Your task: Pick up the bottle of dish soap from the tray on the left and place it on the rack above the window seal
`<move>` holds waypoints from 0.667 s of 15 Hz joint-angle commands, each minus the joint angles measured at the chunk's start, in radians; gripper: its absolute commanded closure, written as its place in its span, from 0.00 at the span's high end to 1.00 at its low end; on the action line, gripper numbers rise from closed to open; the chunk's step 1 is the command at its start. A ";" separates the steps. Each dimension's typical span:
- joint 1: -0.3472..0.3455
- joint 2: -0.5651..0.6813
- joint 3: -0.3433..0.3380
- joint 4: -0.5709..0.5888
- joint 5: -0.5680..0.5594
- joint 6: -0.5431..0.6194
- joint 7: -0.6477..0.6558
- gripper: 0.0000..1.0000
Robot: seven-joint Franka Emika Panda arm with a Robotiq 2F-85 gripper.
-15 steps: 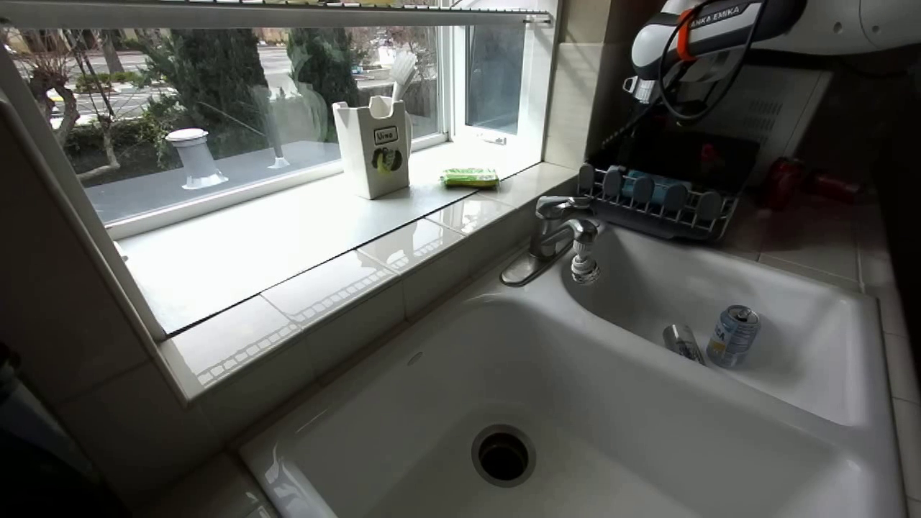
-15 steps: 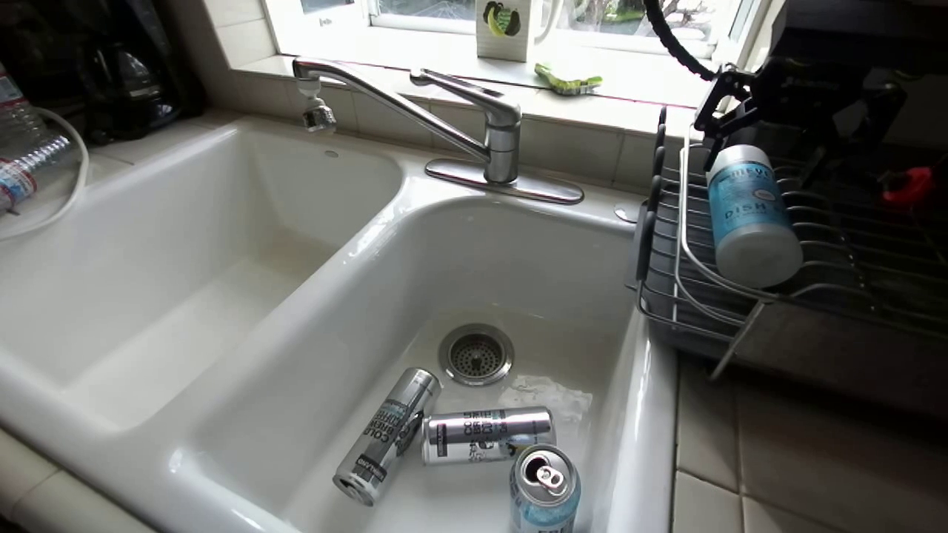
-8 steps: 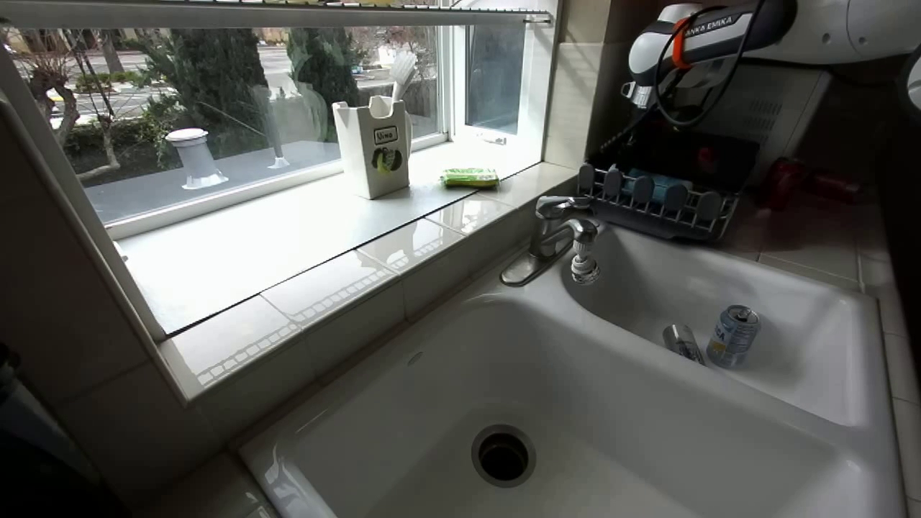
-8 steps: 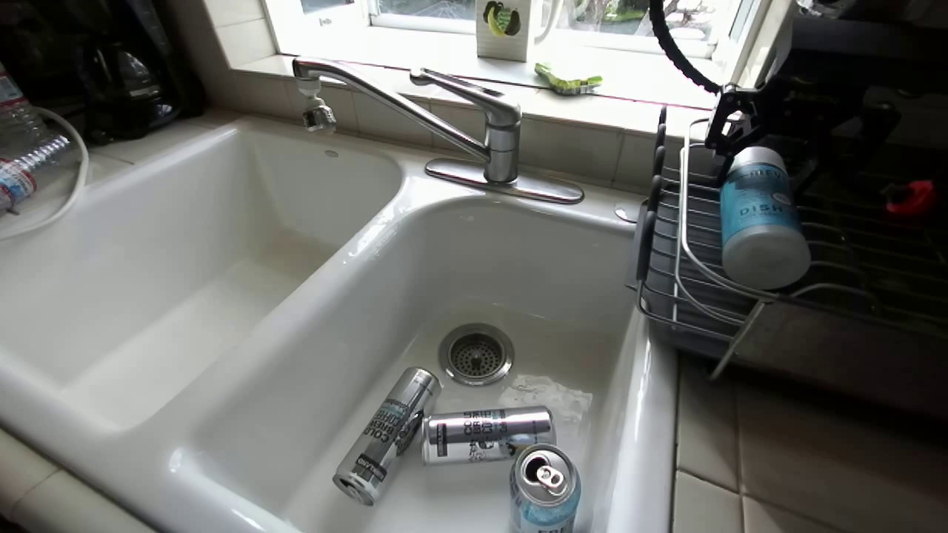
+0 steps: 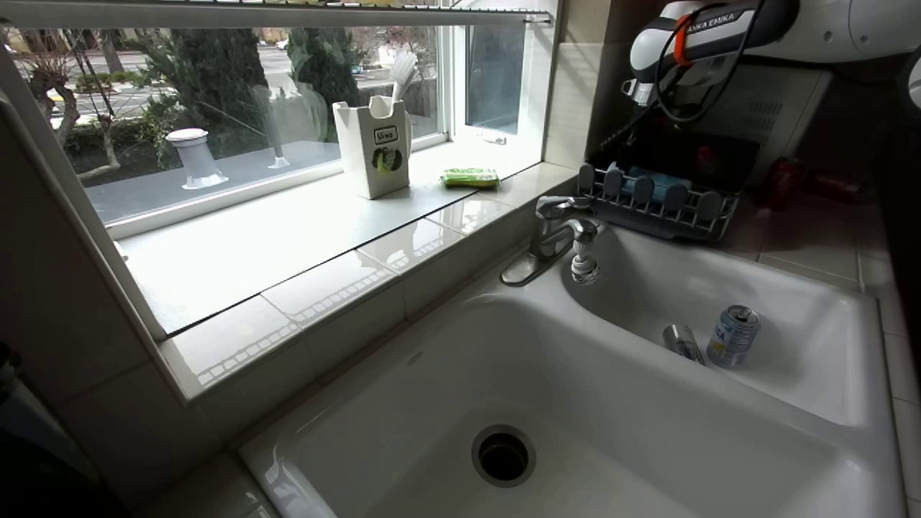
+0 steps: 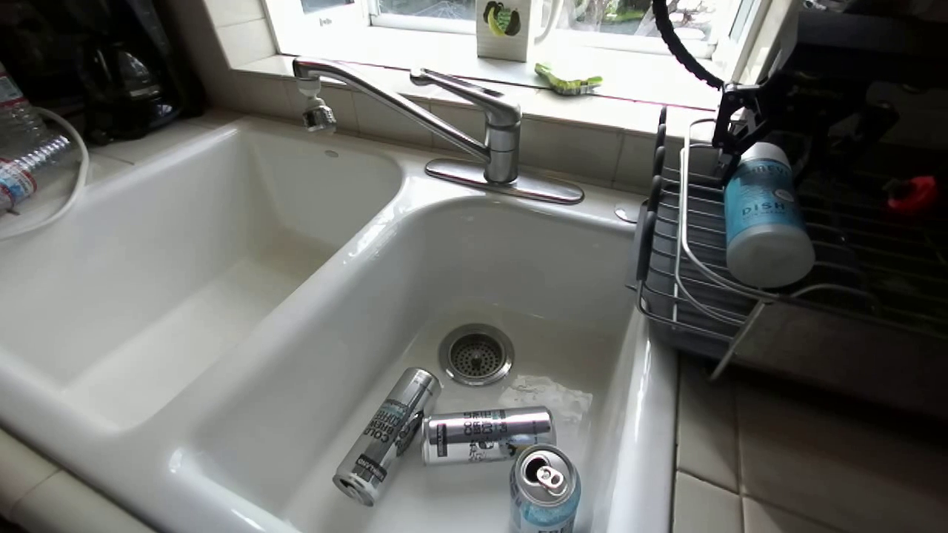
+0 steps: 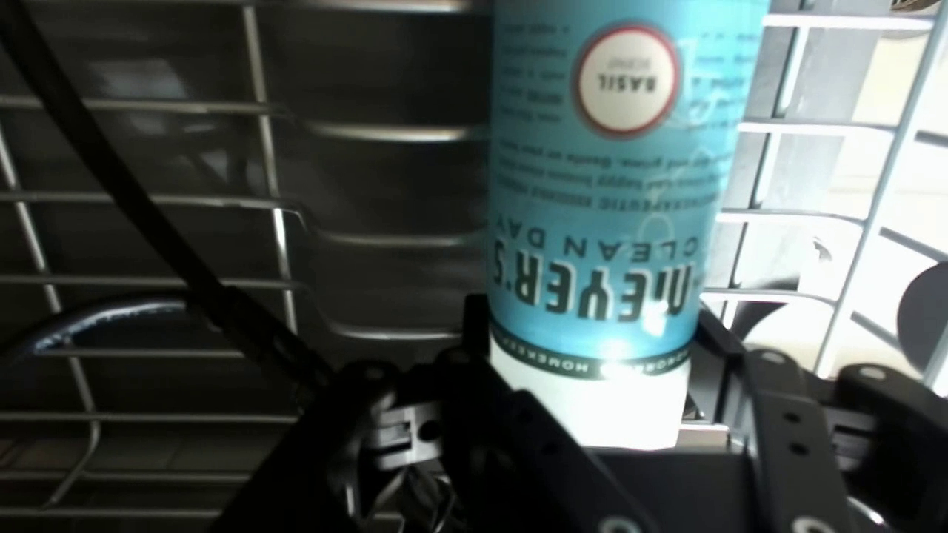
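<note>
In an exterior view the blue-and-white bottle of dish soap [image 6: 766,222] lies slanted over the wires of the tray [image 6: 650,240], its white end pointing up into my gripper. Seen from the wrist, my gripper [image 7: 595,326] is shut on the bottle [image 7: 615,192], one finger against each side near that white end. Whether the bottle's far end touches the wires I cannot tell. The pale rack [image 5: 288,16] crosses the top of the window in an exterior view. Below the window runs the white tiled window seal [image 5: 334,284].
A faucet [image 6: 501,141] stands at the back of the double sink. Several cans, such as a silver one [image 6: 389,437], are in the near basin. On the ledge are a white-and-green carton [image 5: 374,151] with a brush and a green sponge [image 5: 469,178]. A red object [image 6: 912,194] sits beyond the bottle.
My gripper has closed on the bottle. In an exterior view both bottle and gripper have shifted a little to the right, and the arm has moved slightly.
</note>
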 commanded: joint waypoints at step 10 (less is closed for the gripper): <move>0.004 -0.243 0.031 -0.222 0.038 0.115 -0.030 0.37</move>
